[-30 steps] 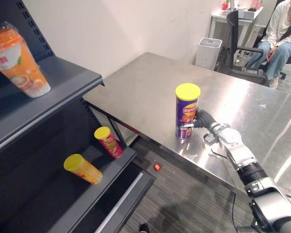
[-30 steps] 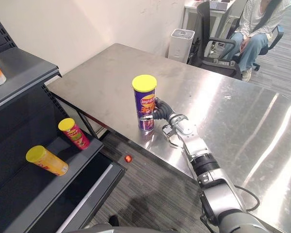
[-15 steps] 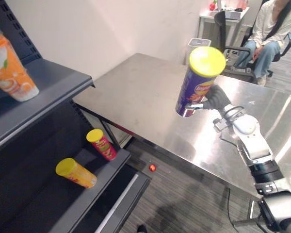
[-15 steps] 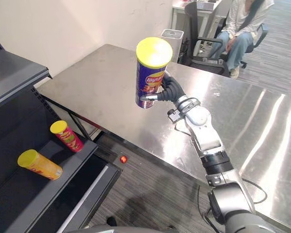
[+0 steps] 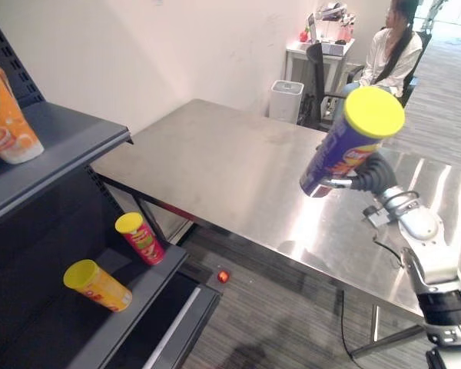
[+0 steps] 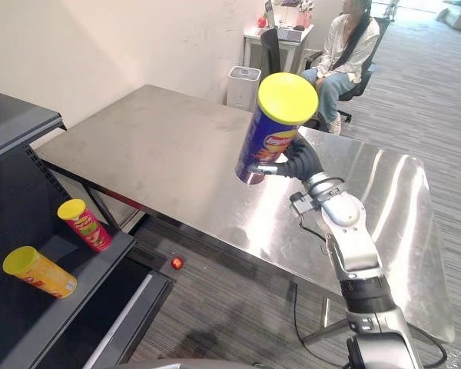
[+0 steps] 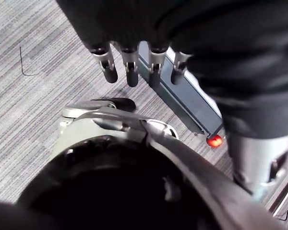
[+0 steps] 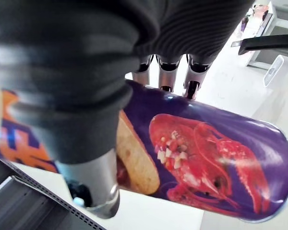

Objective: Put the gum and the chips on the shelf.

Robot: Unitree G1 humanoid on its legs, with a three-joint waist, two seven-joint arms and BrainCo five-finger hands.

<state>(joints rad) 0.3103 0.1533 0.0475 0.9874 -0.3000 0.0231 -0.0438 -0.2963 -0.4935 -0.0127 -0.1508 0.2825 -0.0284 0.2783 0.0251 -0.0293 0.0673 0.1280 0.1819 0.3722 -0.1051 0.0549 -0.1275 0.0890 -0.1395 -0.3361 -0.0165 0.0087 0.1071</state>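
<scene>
A purple chips can (image 5: 346, 146) with a yellow lid is held tilted in the air above the steel table (image 5: 230, 169), lid leaning toward the right. My right hand (image 5: 373, 175) is shut on its lower part; the right wrist view shows the fingers (image 8: 163, 72) wrapped over the purple chips can (image 8: 197, 158). My left hand (image 7: 134, 57) hangs over the grey floor with its fingers straight and nothing in them. On the lower shelf (image 5: 138, 288) of the dark rack stand a red can (image 5: 140, 238) and an orange can (image 5: 97, 285), both with yellow lids.
An orange cup (image 5: 4, 115) stands on the upper shelf (image 5: 54, 165). A small red ball (image 5: 223, 276) lies on the floor under the table edge. A white bin (image 5: 286, 100), a black chair (image 5: 323, 84) and a seated person (image 5: 388, 58) are beyond the table.
My right hand has carried the chips can higher and further right, tilting it more. The camera has shifted too, so shelf and table sit differently in view.
</scene>
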